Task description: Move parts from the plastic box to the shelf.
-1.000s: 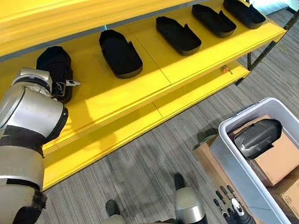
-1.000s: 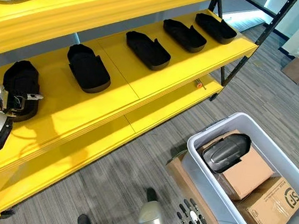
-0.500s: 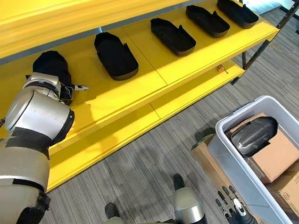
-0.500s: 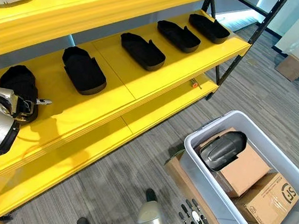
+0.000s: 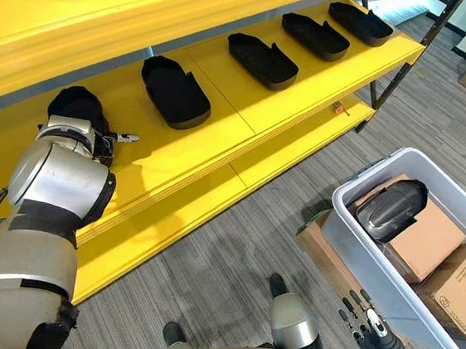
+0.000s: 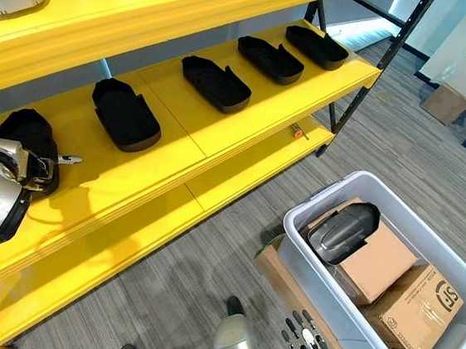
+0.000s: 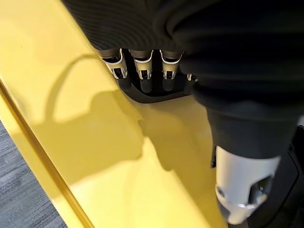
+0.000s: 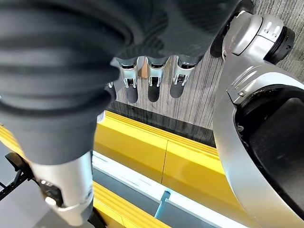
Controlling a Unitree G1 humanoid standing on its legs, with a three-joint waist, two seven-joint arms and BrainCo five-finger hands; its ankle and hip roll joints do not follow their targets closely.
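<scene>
Left wrist view, fingers touching black part

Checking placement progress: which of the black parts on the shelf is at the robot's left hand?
The leftmost black part in the shelf row; the left hand is right at it, while the other four lie further right, untouched.

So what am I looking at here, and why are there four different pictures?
It is a two-armed humanoid robot moving parts from a box to a shelf. Two pictures come from cameras in its head, looking down; the other two sit on its wrists, looking along each hand. On the yellow shelf lie five black parts in a row. The left hand is at the nearest black part; the left wrist view shows its fingers resting on the part's edge, fairly straight. The right hand hangs low and idle, holding nothing. On the floor stands a grey plastic box with one more dark part lying on cardboard boxes.
</scene>
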